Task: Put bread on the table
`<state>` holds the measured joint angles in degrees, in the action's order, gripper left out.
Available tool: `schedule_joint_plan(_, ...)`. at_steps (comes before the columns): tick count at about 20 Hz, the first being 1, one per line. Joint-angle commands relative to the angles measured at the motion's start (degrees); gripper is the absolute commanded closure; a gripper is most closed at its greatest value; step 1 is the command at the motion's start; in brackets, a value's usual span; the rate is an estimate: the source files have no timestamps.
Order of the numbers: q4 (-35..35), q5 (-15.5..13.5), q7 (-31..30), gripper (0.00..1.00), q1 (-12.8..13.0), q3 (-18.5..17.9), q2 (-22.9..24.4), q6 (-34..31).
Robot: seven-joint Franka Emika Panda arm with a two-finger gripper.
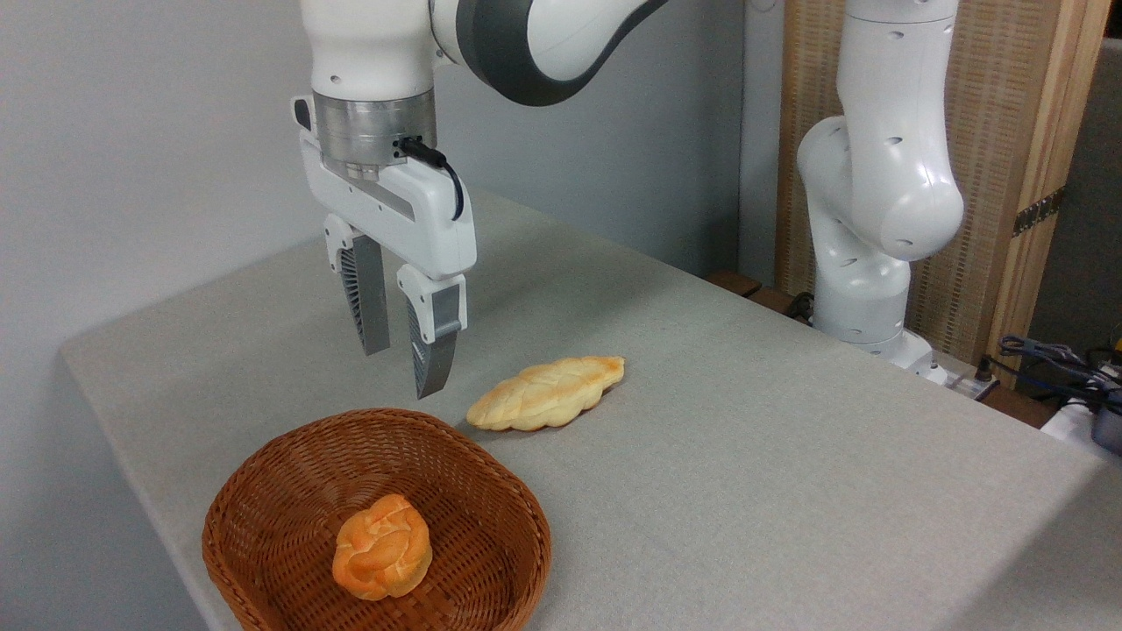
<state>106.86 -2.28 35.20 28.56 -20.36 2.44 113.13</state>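
Camera view: we see the bread (382, 547) lying in the basket (263, 491) at the lower left of the frame, below the empty fingers (375, 311).

From this one view, we find the gripper (405, 355) hanging above the basket's far rim, its fingers fully open and holding nothing. The bread sits lower in the frame, toward the basket's near side; being roundish, it shows no clear long axis. We judge the coming move to be a descent toward the bottom of the frame. A pale braided loaf (546, 393) lies on the grey surface (789, 491) just right of the basket. The basket's near edge is cut off.
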Motion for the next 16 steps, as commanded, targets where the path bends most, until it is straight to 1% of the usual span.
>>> schedule_joint_plan(1,-0.25,0.17,-0.75,0.0,-13.48,12.15,0.11,0.86)
schedule_joint_plan(2,-0.25,0.08,-0.75,0.0,-14.66,13.41,0.11,0.87)
schedule_joint_plan(4,-0.25,-0.01,-0.66,0.0,-17.91,16.57,0.11,0.87)
schedule_joint_plan(5,-0.25,-0.01,-0.66,0.0,-18.88,17.8,0.11,0.87)
schedule_joint_plan(16,-0.6,0.08,-0.75,0.0,-18.98,17.82,0.11,0.87)
